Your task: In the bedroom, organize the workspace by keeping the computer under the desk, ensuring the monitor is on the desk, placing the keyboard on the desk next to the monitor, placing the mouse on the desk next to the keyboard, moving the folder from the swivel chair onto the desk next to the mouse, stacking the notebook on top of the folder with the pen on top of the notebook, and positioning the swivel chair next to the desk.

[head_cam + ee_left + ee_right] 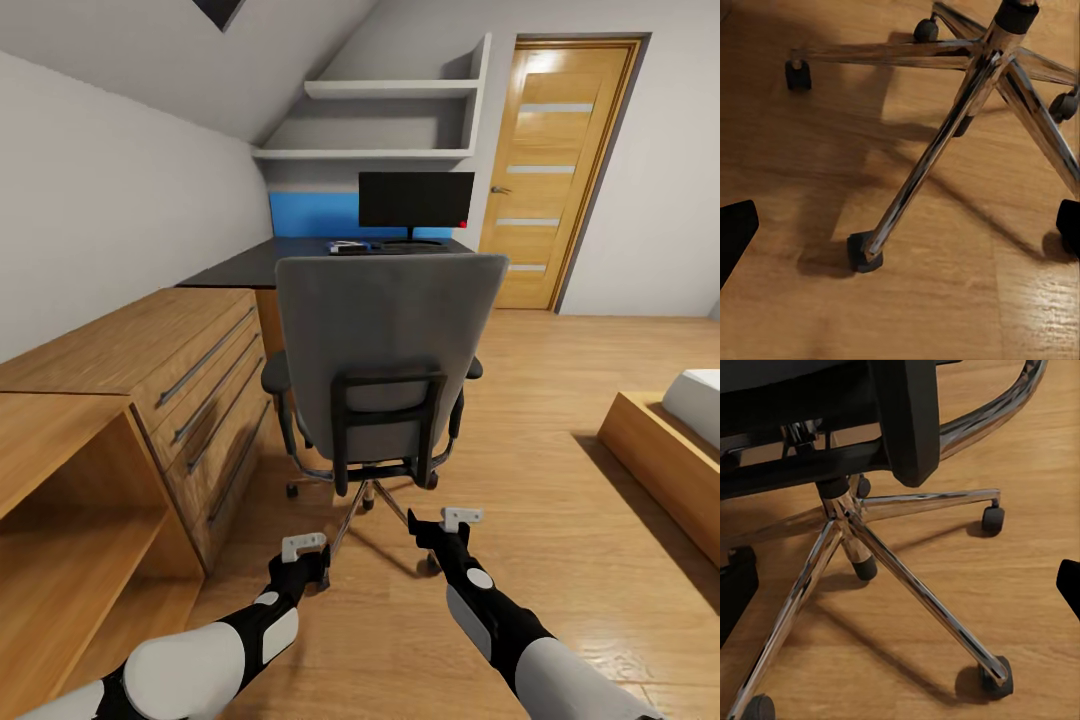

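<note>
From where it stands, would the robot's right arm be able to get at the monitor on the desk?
Probably not. The swivel chair stands with its back to the robot, squarely between the right gripper and the monitor, which sits far back on the desk. The gripper hangs low near the chair's base.

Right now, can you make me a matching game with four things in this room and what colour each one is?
Things:
1. swivel chair back
2. monitor screen
3. desk back panel
4. door

Colours:
A. bright blue
B. grey
C. light wood with pale stripes
D. black

Right pairs: 1-B, 2-D, 3-A, 4-C.
</note>
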